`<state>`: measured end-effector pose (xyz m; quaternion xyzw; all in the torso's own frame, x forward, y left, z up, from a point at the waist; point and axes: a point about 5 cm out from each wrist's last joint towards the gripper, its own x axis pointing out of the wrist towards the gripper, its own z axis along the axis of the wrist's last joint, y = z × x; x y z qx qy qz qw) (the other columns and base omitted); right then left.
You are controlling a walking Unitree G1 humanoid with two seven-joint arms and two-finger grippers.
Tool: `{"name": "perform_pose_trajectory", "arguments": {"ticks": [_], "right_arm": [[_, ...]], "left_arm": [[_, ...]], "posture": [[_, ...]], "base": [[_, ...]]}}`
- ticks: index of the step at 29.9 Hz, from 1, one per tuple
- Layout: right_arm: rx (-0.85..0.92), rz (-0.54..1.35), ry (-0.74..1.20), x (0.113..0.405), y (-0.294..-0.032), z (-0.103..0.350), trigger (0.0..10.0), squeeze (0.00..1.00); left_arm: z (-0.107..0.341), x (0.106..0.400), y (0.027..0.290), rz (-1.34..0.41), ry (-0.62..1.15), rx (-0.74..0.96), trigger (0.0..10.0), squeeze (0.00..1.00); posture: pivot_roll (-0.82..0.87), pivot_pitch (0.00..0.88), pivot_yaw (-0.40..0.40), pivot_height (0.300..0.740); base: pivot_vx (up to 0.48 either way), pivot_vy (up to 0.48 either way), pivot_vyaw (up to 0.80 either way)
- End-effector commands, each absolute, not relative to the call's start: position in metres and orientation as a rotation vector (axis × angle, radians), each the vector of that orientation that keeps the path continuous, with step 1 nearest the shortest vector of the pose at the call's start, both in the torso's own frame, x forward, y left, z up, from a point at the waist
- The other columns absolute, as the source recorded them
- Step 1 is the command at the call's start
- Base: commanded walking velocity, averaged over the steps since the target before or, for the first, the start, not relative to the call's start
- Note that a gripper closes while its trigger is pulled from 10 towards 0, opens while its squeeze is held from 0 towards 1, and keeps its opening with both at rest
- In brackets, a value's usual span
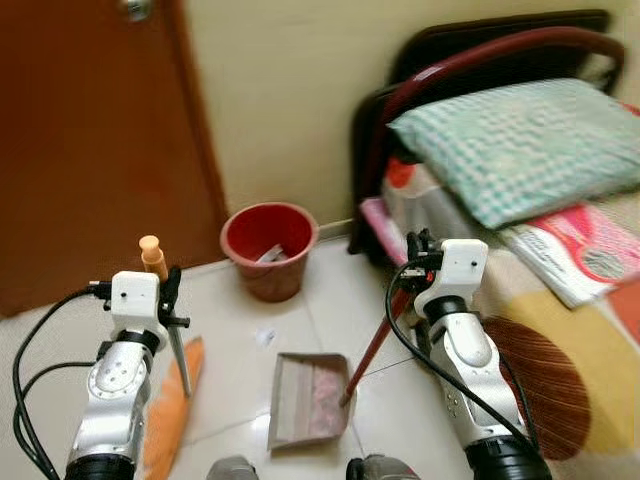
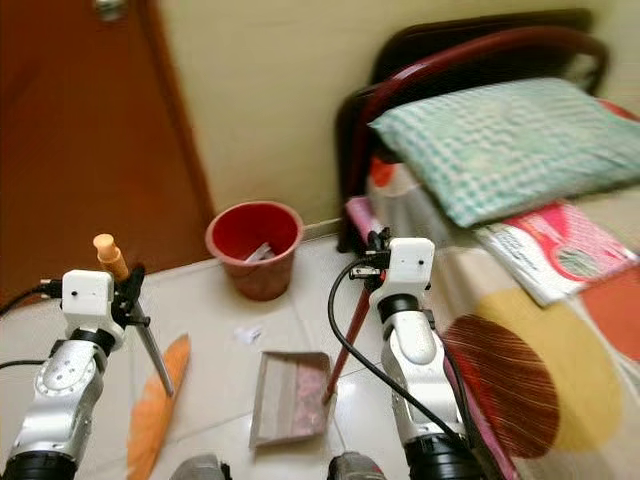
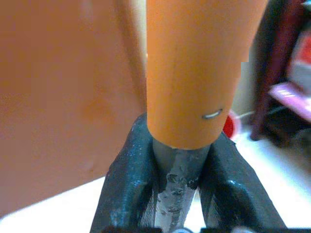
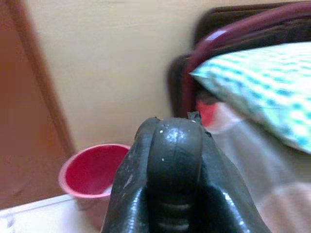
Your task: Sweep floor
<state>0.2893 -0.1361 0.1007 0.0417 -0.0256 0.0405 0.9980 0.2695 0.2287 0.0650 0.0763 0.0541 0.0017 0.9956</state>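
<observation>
I have the left end effector (image 1: 170, 290) clamped on the orange-capped metal broom handle (image 1: 178, 355), its orange bristles on the floor at seven o'clock. The right end effector (image 1: 415, 250) grips the grey dustpan's red handle (image 1: 372, 345), pan (image 1: 310, 400) at six o'clock holding debris. I judge the collecting step nearly done; next I'd tip it into the red plastic bucket (image 1: 268, 248) at twelve, and the white scrap (image 1: 265, 336) remains.
</observation>
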Motion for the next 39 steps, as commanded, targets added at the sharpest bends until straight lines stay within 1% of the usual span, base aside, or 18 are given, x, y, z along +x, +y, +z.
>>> {"name": "perform_pose_trajectory", "arguments": {"ticks": [1,7,12,20,24,32,34,36,39], "right_arm": [[0.079,0.076,-0.085,0.292,-0.139,0.107,10.0,0.00],[0.071,0.074,-0.083,0.292,-0.140,0.106,10.0,0.00],[0.024,0.087,-0.083,0.291,-0.139,0.104,10.0,0.00],[0.003,0.090,-0.094,0.296,-0.140,0.107,10.0,0.00],[0.017,0.073,-0.098,0.300,-0.143,0.108,10.0,0.00],[-0.015,0.039,-0.091,0.304,-0.148,0.107,10.0,0.00],[-0.051,-0.004,-0.074,0.310,-0.149,0.106,10.0,0.00],[-0.051,-0.004,-0.074,0.310,-0.149,0.106,10.0,0.00],[-0.097,-0.052,-0.058,0.316,-0.152,0.105,10.0,0.00]], "left_arm": [[0.073,0.276,0.218,-0.038,0.064,0.116,10.0,0.00],[0.073,0.276,0.217,-0.041,0.063,0.113,10.0,0.00],[0.072,0.277,0.216,-0.040,0.066,0.109,10.0,0.00],[0.072,0.279,0.215,-0.036,0.072,0.106,10.0,0.00],[0.072,0.281,0.214,-0.036,0.075,0.106,10.0,0.00],[0.072,0.283,0.208,-0.084,0.077,0.086,10.0,0.00],[0.074,0.286,0.199,-0.142,0.071,0.075,10.0,0.00],[0.074,0.286,0.199,-0.142,0.071,0.075,10.0,0.00],[0.078,0.291,0.186,-0.212,0.053,0.079,10.0,0.00]], "posture": [[0.02,0.100,-0.008,0.740],[0.01,0.100,-0.005,0.740],[0.01,0.100,-0.005,0.740],[0.01,0.103,-0.001,0.740],[0.01,0.104,0.000,0.740],[0.01,0.108,0.002,0.740],[0.02,0.116,0.002,0.740],[0.02,0.116,0.002,0.740],[0.02,0.122,0.003,0.740]], "base": [[0.360,0.000,0.00],[0.353,0.000,0.00],[0.296,0.000,0.00],[0.000,0.000,0.61],[0.000,0.000,0.00],[0.000,0.000,0.00],[0.000,0.000,0.00],[0.000,0.000,0.00],[0.000,0.000,0.00]]}}
